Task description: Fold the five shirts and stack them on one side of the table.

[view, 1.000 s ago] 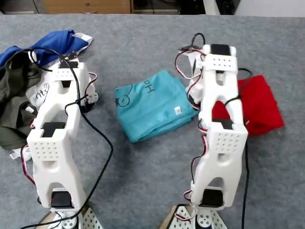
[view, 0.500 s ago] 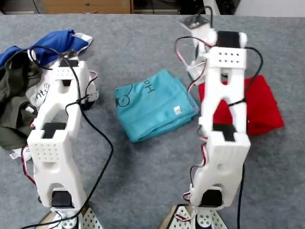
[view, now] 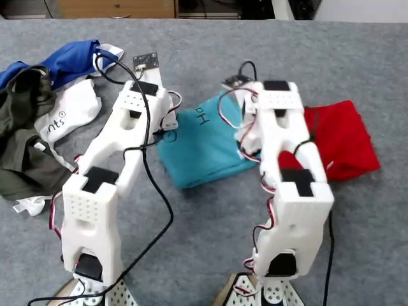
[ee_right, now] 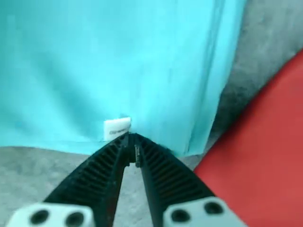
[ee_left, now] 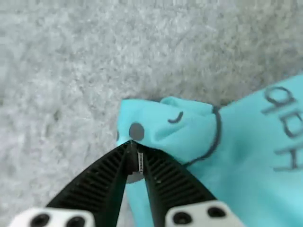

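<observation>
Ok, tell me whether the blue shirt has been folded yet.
No, the blue shirt lies crumpled in a loose heap with the olive shirt and the white shirt.

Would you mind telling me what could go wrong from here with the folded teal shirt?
1. The left gripper is shut at a corner of the teal shirt and the right gripper at its edge by the label; catching only one layer might pull the fold open.
2. The red shirt lies close beside it, so a drag might rumple it.
</observation>
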Available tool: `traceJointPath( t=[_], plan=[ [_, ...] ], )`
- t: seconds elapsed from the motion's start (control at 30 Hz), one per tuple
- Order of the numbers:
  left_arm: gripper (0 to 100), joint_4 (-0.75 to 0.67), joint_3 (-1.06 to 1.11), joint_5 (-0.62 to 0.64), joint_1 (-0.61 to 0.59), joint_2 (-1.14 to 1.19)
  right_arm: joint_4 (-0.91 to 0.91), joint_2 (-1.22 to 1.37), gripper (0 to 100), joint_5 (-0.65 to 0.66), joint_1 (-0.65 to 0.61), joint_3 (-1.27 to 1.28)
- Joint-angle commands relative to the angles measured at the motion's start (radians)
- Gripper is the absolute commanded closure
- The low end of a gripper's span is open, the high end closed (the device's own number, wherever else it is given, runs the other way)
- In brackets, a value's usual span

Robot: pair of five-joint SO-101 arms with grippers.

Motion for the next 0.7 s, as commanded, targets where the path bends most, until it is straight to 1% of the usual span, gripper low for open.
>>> traceJointPath(
  t=[0.0, 0.13, 0.2, 0.33, 0.5, 0.57, 0.67],
  plan=[
    [98, -0.018, -0.044, 0.000, -0.018, 0.021, -0.092, -0.070, 99.3, 0.040, 0.070, 0.088],
    [98, -0.017, -0.044, -0.003, -0.054, 0.053, -0.109, -0.071, 99.3, 0.049, 0.091, 0.107],
    [98, -0.017, -0.044, -0.003, -0.075, 0.054, -0.100, -0.079, 99.3, 0.049, 0.081, 0.102],
    [98, 0.006, -0.064, -0.003, -0.101, 0.022, -0.020, -0.125, 99.3, 0.046, 0.027, 0.025],
    [98, 0.118, -0.137, -0.003, -0.091, -0.064, 0.101, -0.193, 99.3, 0.044, -0.041, -0.189],
    [98, 0.126, -0.149, -0.009, -0.081, -0.090, 0.118, -0.197, 99.1, 0.046, -0.070, -0.300],
    [98, 0.160, -0.157, -0.069, -0.069, -0.131, 0.110, -0.151, 99.1, 0.048, -0.110, -0.463]
  ],
)
